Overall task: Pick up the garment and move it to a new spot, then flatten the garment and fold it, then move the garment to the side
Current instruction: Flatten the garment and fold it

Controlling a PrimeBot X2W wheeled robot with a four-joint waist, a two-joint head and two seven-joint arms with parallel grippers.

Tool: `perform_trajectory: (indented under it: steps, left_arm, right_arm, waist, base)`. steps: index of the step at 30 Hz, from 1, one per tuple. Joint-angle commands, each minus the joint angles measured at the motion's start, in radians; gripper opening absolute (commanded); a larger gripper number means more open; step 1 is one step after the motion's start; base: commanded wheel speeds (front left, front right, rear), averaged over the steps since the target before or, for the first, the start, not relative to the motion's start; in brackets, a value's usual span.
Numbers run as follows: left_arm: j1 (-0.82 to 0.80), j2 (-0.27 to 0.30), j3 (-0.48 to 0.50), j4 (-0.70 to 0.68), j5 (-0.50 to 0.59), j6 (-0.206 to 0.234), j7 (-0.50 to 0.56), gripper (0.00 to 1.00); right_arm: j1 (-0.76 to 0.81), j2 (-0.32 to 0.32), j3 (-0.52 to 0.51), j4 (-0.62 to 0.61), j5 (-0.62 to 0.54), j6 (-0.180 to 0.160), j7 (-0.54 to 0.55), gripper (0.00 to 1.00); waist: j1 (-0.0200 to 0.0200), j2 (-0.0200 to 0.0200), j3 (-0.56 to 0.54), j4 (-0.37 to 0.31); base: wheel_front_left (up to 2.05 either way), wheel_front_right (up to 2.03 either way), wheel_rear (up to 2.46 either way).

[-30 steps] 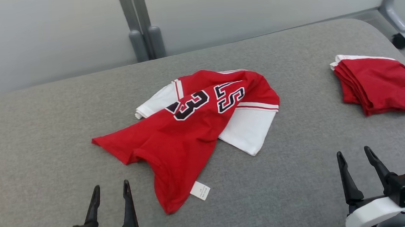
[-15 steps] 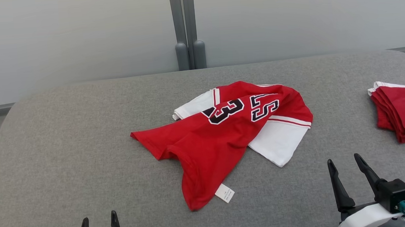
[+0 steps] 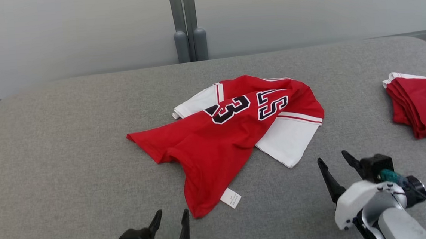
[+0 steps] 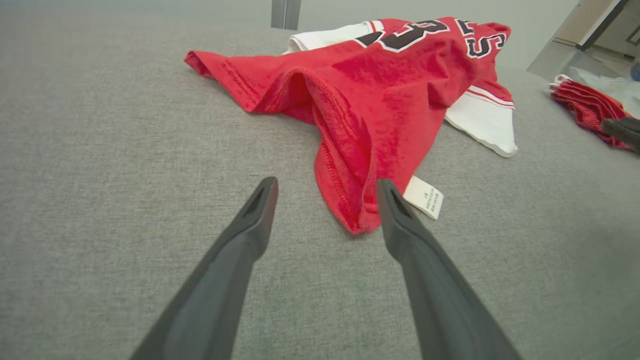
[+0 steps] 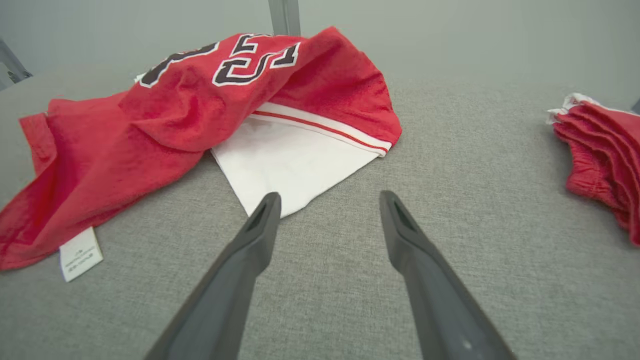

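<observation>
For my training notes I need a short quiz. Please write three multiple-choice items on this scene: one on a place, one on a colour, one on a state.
1. Where does the folded red pile lie from the crumpled jersey?
A. On the robot's left of it
B. On the robot's right of it
C. On top of it

2. What colour is the jersey's sleeve?
A. Black
B. Grey
C. White

3. How is the left hand?
A. Open
B. Shut on the jersey
C. Shut on the folded pile

Answers:
1 B, the pile lies apart from the jersey, at the head view's right edge.
2 C, a white sleeve sticks out from under the red body.
3 A, its two fingers stand apart near the jersey's hem, gripping nothing.
</observation>
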Motion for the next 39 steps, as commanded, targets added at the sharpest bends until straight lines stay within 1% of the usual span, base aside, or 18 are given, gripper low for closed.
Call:
perform_trajectory:
  steps: [1,4,5,7,8,10,20,24,28,29,30,31,32,33,37,38,39]
  left_arm:
    - [-0.033,0.003,-0.019,0.005,-0.028,0.006,0.026,1.0]
    - [-0.094,0.004,-0.061,0.031,-0.048,0.041,0.068,1.0]
    - [-0.107,0.004,-0.074,0.039,-0.058,0.046,0.076,1.0]
    - [-0.136,0.004,-0.092,0.06,-0.098,0.07,0.088,1.0]
    - [-0.157,0.004,-0.11,0.075,-0.093,0.077,0.094,1.0]
    - [-0.185,0.004,-0.127,0.098,-0.122,0.093,0.091,1.0]
    - [-0.28,0.003,-0.224,0.2,-0.217,0.133,0.081,1.0]
    - [-0.303,0.003,-0.266,0.229,-0.251,0.126,0.083,1.0]
    - [-0.321,0.003,-0.311,0.264,-0.29,0.132,0.1,1.0]
    - [-0.323,0.003,-0.322,0.272,-0.298,0.131,0.105,0.66]
    - [-0.327,0.002,-0.336,0.283,-0.306,0.125,0.112,0.39]
    - [-0.327,0.002,-0.345,0.289,-0.318,0.122,0.114,0.24]
    - [-0.328,0.001,-0.354,0.298,-0.329,0.12,0.116,0.0]
    - [-0.33,0.001,-0.36,0.305,-0.337,0.119,0.118,0.0]
    - [-0.318,0.003,-0.363,0.33,-0.396,0.099,0.11,0.0]
    - [-0.31,0.004,-0.343,0.325,-0.425,0.096,0.097,0.0]
    - [-0.304,0.004,-0.33,0.321,-0.432,0.098,0.088,0.0]
  right_arm:
    - [-0.049,-0.014,0.021,0.033,0.018,-0.002,0.04,1.0]
    - [-0.143,-0.01,0.05,0.11,0.053,-0.002,0.115,1.0]
    - [-0.165,-0.005,0.057,0.13,0.072,-0.002,0.134,1.0]
    - [-0.211,0.011,0.049,0.172,0.122,-0.002,0.166,1.0]
    - [-0.235,0.012,0.049,0.192,0.135,-0.002,0.18,1.0]
    - [-0.27,0.02,0.051,0.227,0.156,-0.002,0.2,1.0]
    - [-0.358,0.034,0.124,0.349,0.182,-0.001,0.272,1.0]
    - [-0.377,0.045,0.161,0.369,0.199,-0.001,0.293,1.0]
    - [-0.381,0.049,0.2,0.389,0.208,0.0,0.299,1.0]
    - [-0.38,0.049,0.207,0.394,0.21,0.0,0.299,1.0]
    - [-0.378,0.051,0.215,0.401,0.215,0.001,0.296,1.0]
    - [-0.376,0.052,0.22,0.406,0.218,0.001,0.291,0.88]
    - [-0.373,0.051,0.221,0.411,0.223,0.001,0.279,0.24]
    - [-0.37,0.05,0.222,0.414,0.226,0.0,0.267,0.0]
    - [-0.355,0.04,0.211,0.416,0.262,-0.001,0.21,0.0]
    - [-0.352,0.027,0.21,0.406,0.272,-0.002,0.191,0.0]
    - [-0.348,0.01,0.212,0.395,0.272,-0.002,0.177,0.0]
  waist:
    - [0.0,0.0,0.049,-0.006]
    - [0.0,0.0,0.089,-0.003]
    - [0.0,0.0,0.1,-0.002]
    - [0.0,0.0,0.119,0.004]
    - [0.0,0.0,0.13,0.008]
    - [0.0,0.0,0.146,0.018]
    - [0.0,0.0,0.171,0.05]
    - [0.0,0.0,0.177,0.052]
    - [0.0,0.0,0.178,0.048]
    - [0.0,0.0,0.178,0.047]
    - [0.0,0.0,0.176,0.044]
    - [0.0,0.0,0.174,0.042]
    - [0.0,0.0,0.169,0.038]
    - [0.0,0.0,0.165,0.035]
    - [0.0,0.0,0.139,0.02]
    - [0.0,0.0,0.128,0.013]
    - [0.0,0.0,0.12,0.008]
  base:
    - [0.0,0.0,0.0]
    - [0.0,0.0,0.0]
    - [0.0,0.0,0.0]
    - [0.0,0.0,0.0]
    - [0.0,0.0,0.0]
    - [0.0,0.0,0.0]
    - [0.0,0.0,0.0]
    - [0.0,0.0,0.0]
    - [0.0,0.0,0.0]
    - [0.0,0.0,0.0]
    - [0.0,0.0,0.0]
    - [0.0,0.0,0.0]
    - [0.0,0.0,0.0]
    - [0.0,0.0,0.0]
    - [0.0,0.0,0.0]
    - [0.0,0.0,0.0]
    - [0.0,0.0,0.0]
